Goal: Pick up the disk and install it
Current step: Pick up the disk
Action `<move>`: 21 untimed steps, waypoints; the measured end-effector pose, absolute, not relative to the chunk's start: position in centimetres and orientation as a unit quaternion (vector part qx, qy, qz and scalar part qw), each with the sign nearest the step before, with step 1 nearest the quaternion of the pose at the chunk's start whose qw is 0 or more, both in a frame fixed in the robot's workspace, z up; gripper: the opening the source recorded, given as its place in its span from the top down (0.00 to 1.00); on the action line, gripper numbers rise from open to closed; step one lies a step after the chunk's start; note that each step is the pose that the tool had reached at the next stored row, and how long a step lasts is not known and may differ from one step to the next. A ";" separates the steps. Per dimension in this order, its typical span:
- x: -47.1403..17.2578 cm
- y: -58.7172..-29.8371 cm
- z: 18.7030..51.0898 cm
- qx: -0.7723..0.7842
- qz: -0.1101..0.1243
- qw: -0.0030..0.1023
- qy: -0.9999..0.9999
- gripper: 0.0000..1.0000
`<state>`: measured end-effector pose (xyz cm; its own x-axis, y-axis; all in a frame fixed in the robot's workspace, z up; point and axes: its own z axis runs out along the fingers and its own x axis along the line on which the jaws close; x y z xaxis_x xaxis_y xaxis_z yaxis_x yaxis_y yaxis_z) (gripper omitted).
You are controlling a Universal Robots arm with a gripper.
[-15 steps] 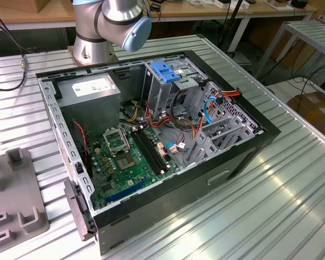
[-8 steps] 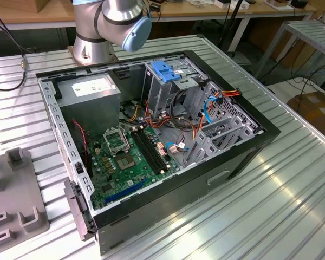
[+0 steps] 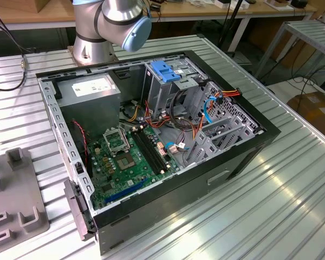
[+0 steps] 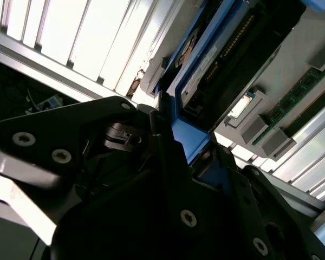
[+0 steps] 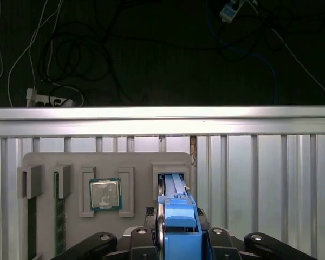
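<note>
The disk (image 5: 178,214) has a bright blue bracket, the gripper (image 5: 179,239) is black, the holder tray (image 5: 135,162) pale grey, its processor (image 5: 105,194) silver with a teal border, the ribbed table (image 5: 260,179) silvery, the motherboard (image 3: 124,162) green, the computer case (image 3: 216,181) black.

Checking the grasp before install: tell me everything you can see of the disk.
The disk stands on edge, framed by a blue plastic bracket, at a slot of the grey holder. The second wrist view shows a dark face and a white label strip. The gripper clamps the bracket from both sides.
</note>
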<state>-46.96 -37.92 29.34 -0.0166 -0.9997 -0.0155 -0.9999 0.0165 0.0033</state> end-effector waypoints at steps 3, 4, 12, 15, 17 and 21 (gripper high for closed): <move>-47.0 -37.9 29.3 -0.701 0.007 0.004 0.713 0.63; -47.0 -37.9 29.3 -0.701 0.007 0.004 0.713 0.63; -47.0 -37.9 29.5 -0.701 0.007 0.005 0.713 0.63; -47.0 -37.9 29.7 -0.701 0.007 0.004 0.713 0.63; -47.0 -37.9 29.9 -0.701 0.007 0.004 0.713 0.63; -47.0 -37.9 30.2 -0.701 0.007 0.004 0.713 0.63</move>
